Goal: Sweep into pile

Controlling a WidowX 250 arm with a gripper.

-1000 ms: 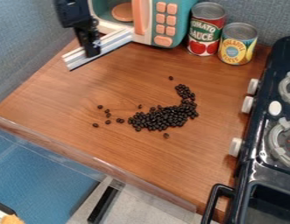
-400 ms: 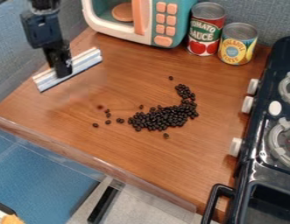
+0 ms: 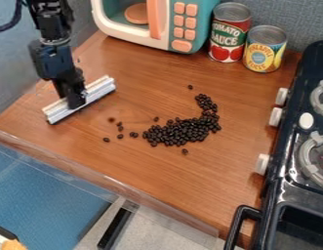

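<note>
**Dark beans sit in a curved pile, with strays around it**

The dark beans [image 3: 183, 131] lie mid-counter, thickest at the bottom of the curve, with a narrow tail rising on the right. Several strays lie to the left, one above the tail and one just below the pile. Left of them, the gripper [image 3: 75, 100] is clamped on a pale bar [image 3: 100, 91], tilted slantwise across the wooden counter [image 3: 151, 171]. Behind stand a toy microwave [image 3: 204, 29] and two upright cans [image 3: 264, 53]; a toy stove [image 3: 291, 193] is at right.
</note>
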